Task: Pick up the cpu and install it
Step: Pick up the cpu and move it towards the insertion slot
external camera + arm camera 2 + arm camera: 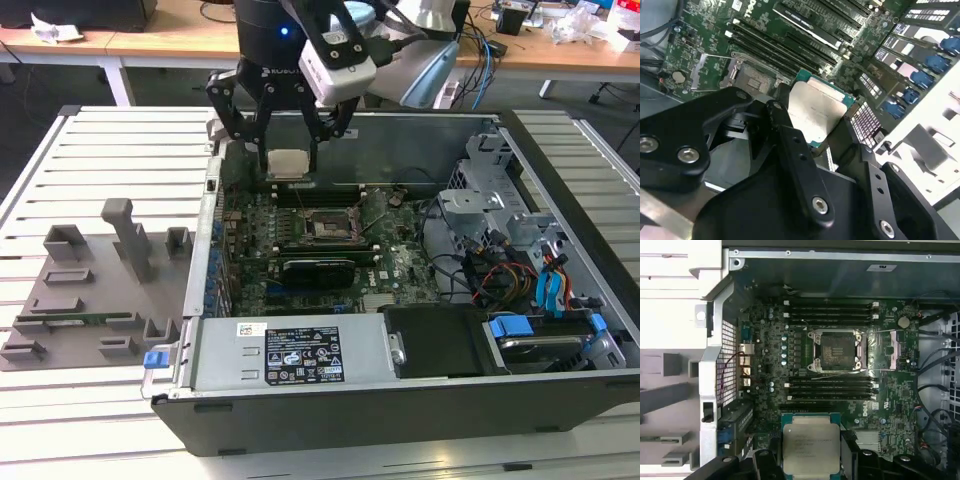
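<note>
My gripper [288,168] is shut on the cpu [288,163], a small square chip with a silvery top plate and a green edge. I hold it in the air above the far part of the open computer case [560,400]. In both wrist views the cpu [815,111] [811,447] sits between the black fingers [782,135]. The socket [329,224] on the motherboard lies open below and a little nearer the camera, its dark square [837,350] bare, with its metal cover [707,70] swung aside.
A black expansion card [320,266] lies across the board in front of the socket. Memory slots [832,311] flank the socket. Drive cage and cables [520,270] fill the case on the exterior view's right. A grey fixture [95,285] sits outside on the exterior view's left.
</note>
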Robot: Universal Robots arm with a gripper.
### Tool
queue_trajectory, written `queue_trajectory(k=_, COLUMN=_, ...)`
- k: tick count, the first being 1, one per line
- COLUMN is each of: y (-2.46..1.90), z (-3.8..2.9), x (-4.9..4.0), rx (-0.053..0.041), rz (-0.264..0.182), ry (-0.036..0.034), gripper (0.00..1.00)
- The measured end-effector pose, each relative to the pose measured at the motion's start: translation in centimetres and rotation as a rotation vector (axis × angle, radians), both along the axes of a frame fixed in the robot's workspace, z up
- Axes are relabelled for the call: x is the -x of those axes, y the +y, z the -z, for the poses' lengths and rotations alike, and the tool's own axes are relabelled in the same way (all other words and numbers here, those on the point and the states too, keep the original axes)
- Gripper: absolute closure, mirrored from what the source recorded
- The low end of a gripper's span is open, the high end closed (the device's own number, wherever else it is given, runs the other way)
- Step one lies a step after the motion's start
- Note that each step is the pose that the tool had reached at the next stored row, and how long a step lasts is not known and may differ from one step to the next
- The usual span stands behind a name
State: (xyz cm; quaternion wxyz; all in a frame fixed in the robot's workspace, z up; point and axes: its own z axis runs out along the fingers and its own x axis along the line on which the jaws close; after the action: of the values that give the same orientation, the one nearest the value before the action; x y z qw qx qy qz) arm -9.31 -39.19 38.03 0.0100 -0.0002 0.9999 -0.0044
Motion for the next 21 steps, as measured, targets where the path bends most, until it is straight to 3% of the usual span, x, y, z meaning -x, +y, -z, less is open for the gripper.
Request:
queue_trajectory(k=1, y=0.17, z=0.52, x=-1.36, rx=0.0009, rz=0.000, ry=0.0000, gripper=0.45)
queue_trajectory(k=16, y=0.27, z=1.42, x=-4.07, rx=0.0058, rz=0.000, ry=0.0000, gripper=0.45)
queue_trajectory(k=21, y=0.30, z=2.15, x=-5.73, rx=0.0090, rz=0.000, ry=-0.0001, gripper=0.45)
